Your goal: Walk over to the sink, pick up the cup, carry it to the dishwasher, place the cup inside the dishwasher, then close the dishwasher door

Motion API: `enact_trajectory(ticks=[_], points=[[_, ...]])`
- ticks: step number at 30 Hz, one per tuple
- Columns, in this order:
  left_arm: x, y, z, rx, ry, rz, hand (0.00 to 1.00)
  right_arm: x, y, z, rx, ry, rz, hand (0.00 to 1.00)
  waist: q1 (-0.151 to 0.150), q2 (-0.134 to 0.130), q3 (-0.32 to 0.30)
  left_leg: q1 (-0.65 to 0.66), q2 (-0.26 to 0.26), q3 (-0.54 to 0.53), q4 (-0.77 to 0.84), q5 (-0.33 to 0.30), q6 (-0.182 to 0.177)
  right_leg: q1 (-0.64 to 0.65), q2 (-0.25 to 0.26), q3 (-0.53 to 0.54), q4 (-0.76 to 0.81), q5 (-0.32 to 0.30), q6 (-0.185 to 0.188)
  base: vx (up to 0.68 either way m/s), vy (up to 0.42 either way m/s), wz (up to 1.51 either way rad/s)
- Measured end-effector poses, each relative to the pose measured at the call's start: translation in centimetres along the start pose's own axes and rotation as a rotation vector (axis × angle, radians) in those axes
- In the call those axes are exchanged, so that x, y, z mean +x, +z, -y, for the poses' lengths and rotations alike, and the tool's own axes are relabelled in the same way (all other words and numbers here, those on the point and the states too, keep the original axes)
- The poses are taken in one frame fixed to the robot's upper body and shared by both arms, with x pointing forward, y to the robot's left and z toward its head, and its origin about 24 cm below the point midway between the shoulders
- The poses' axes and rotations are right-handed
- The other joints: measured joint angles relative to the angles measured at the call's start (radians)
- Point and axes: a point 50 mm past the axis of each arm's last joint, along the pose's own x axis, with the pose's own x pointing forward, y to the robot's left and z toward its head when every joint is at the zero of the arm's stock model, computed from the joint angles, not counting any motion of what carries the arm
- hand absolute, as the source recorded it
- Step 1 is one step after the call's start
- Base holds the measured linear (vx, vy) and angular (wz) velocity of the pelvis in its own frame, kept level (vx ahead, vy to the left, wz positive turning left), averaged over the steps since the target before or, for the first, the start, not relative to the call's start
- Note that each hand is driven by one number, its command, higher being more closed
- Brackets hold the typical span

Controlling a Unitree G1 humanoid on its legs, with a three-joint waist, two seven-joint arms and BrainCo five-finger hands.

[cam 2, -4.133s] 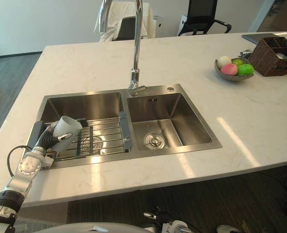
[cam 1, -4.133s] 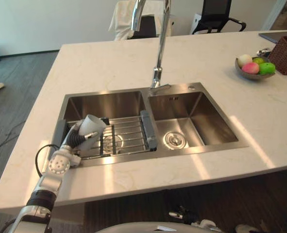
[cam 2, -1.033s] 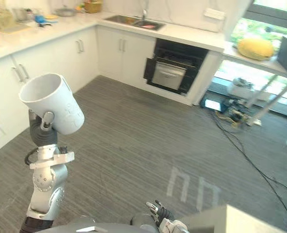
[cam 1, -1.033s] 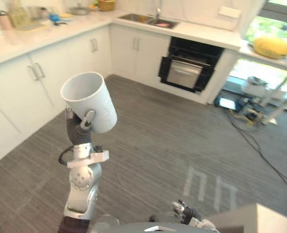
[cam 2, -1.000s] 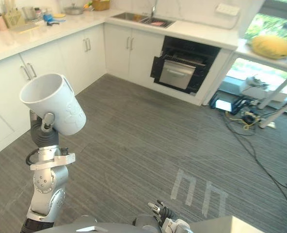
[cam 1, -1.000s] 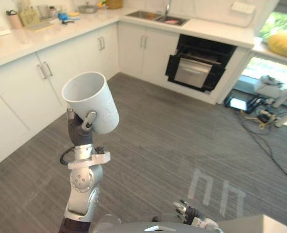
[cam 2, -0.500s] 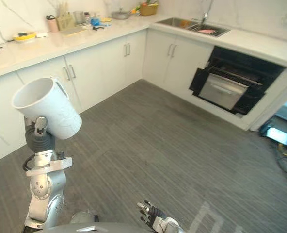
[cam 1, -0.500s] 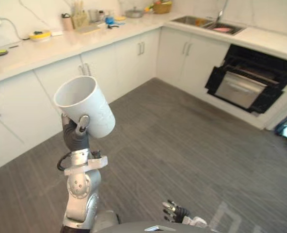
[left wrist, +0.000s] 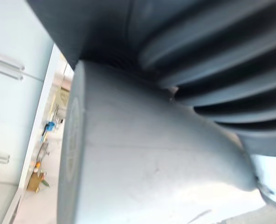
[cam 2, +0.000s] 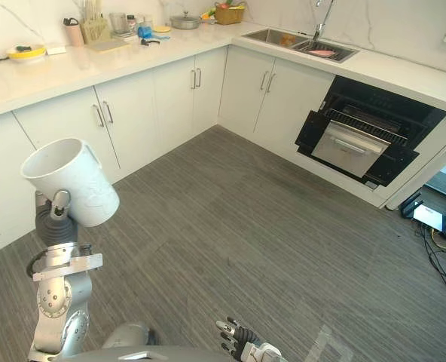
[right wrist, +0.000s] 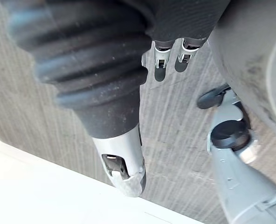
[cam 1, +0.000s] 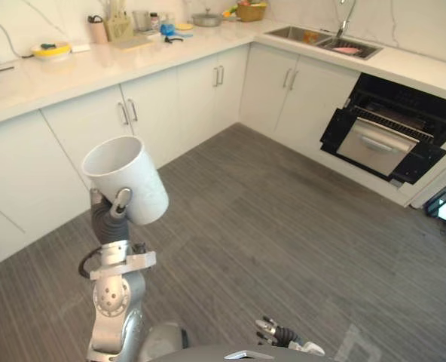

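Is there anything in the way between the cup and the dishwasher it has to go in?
No, nothing visible is in the way. The left robot hand holds the cup up in the air. Between the cup and the dishwasher, whose door is open, there is just bare grey floor.

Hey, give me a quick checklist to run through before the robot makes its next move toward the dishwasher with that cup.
1. Grip on the white cup: ok, the left robot hand has its fingers curled round it.
2. Cup contents: ok, the inside looks empty.
3. Dishwasher door open: ok, it tilts outward.
4. Dishwasher within reach: not ok, it stands across the grey floor.
5. Right robot hand free: ok, it hangs low with relaxed fingers and holds nothing.
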Motion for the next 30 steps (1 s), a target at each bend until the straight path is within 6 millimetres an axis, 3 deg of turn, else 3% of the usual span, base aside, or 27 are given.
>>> enact_trajectory(ticks=[1,3,4,7,8,10,11,12,13,14,15,16,17,26,30], points=[[0.3,0.5,0.9,-0.005,-0.077,0.011,1.0,0.4,0.7,-1.0,-0.007,0.032,0.026,0.0,-0.013,-0.032,0.008,0.087,-0.03,0.024,-0.07,-0.006,0.009,-0.124,-0.034,-0.004,0.261,0.173,0.029,0.19,0.118,-0.22],[0.2,0.4,1.4,-0.01,-0.104,0.003,1.0,0.4,0.9,-1.1,-0.012,0.036,0.033,0.0,-0.021,-0.037,0.002,0.152,-0.036,0.031,-0.136,-0.005,0.011,-0.168,-0.051,-0.032,0.341,0.305,-0.036,0.23,0.122,-0.34],[0.4,0.4,1.7,-0.003,-0.115,0.01,1.0,0.5,1.4,-1.7,-0.026,0.057,0.053,0.0,-0.024,-0.026,-0.001,0.216,-0.027,0.053,-0.185,0.001,0.019,-0.238,-0.057,-0.068,0.418,0.233,-0.093,0.23,0.106,-0.47],[0.8,-0.1,1.6,0.007,-0.1,-0.003,1.0,0.6,2.0,-2.4,-0.036,0.088,0.083,0.0,-0.053,-0.021,-0.002,0.251,-0.011,0.063,-0.211,-0.004,0.005,-0.305,-0.044,-0.135,0.343,0.106,-0.112,0.23,0.042,-0.2],[1.1,-0.6,1.9,-0.013,-0.109,-0.023,1.0,0.6,2.4,-2.7,-0.041,0.1,0.1,0.0,-0.061,-0.005,-0.002,0.268,0.012,0.058,-0.22,-0.03,0.002,-0.336,-0.016,-0.168,0.165,0.082,-0.12,0.32,-0.018,0.09],[1.3,-1.0,2.4,-0.043,-0.132,-0.038,1.0,0.4,2.5,-2.5,-0.029,0.099,0.118,0.0,-0.066,0.03,-0.002,0.264,0.059,0.04,-0.19,-0.053,-0.015,-0.327,0.033,-0.165,-0.121,0.113,-0.119,0.3,-0.038,0.22],[1.4,-1.2,2.8,-0.068,-0.153,-0.056,1.0,0.3,2.6,-2.4,-0.017,0.099,0.126,0.0,-0.067,0.049,0.007,0.267,0.092,0.023,-0.137,-0.093,-0.039,-0.295,0.067,-0.122,-0.32,0.183,-0.107,0.51,-0.147,0.55],[1.3,-1.4,3.3,-0.086,-0.178,-0.075,1.0,0.0,2.4,-2.4,-0.009,0.106,0.14,0.0,-0.073,0.052,0.01,0.275,0.117,-0.012,-0.061,-0.159,-0.075,-0.283,0.07,-0.09,-0.412,0.261,-0.105,0.55,-0.197,0.55],[1.3,-1.5,3.4,-0.088,-0.181,-0.078,1.0,-0.1,2.4,-2.4,-0.01,0.108,0.14,0.0,-0.073,0.051,0.01,0.279,0.12,-0.015,-0.048,-0.172,-0.082,-0.278,0.07,-0.087,-0.42,0.275,-0.105,0.5,-0.23,0.6],[1.1,-1.4,3.6,-0.095,-0.191,-0.082,1.0,-0.1,2.0,-2.7,-0.014,0.122,0.121,0.0,-0.069,0.031,0.013,0.301,0.122,-0.034,-0.007,-0.228,-0.118,-0.251,0.068,-0.07,-0.437,0.346,-0.12,0.49,-0.307,0.46],[0.7,-1.7,4.0,-0.11,-0.2,-0.096,1.0,-0.2,2.0,-2.9,-0.02,0.136,0.122,0.0,-0.063,0.045,0.015,0.329,0.139,-0.05,0.028,-0.285,-0.138,-0.255,0.075,-0.078,-0.37,0.374,-0.045,0.38,-0.247,0.37],[0.3,-2.0,4.3,-0.128,-0.189,-0.116,1.0,-0.4,2.4,-2.7,-0.037,0.135,0.118,0.0,-0.061,0.062,0.009,0.338,0.172,-0.054,0.031,-0.295,-0.151,-0.257,0.1,-0.088,-0.339,0.342,-0.073,0.27,-0.192,0.18],[-1.4,-2.0,6.3,-0.187,-0.296,-0.152,1.0,-0.5,1.9,-3.9,0.08,0.169,0.137,0.0,-0.069,0.033,-0.003,0.319,0.168,0.005,-0.087,-0.213,-0.163,-0.296,0.088,-0.121,-0.36,0.363,-0.101,0.0,0.0,0.0],[-1.9,-3.3,5.8,-0.166,-0.273,-0.197,1.0,-0.5,2.0,-3.9,0.098,0.154,0.161,0.0,-0.075,0.026,-0.006,0.326,0.161,0.023,-0.121,-0.198,-0.157,-0.301,0.086,-0.117,-0.378,0.367,-0.104,0.0,0.0,-0.02],[-2.2,-4.2,5.0,-0.146,-0.217,-0.205,1.0,-0.6,2.1,-3.6,0.125,0.134,0.206,0.0,-0.081,0.02,-0.004,0.364,0.161,0.05,-0.178,-0.187,-0.154,-0.338,0.087,-0.126,-0.301,0.314,-0.119,0.02,-0.034,-0.14]])
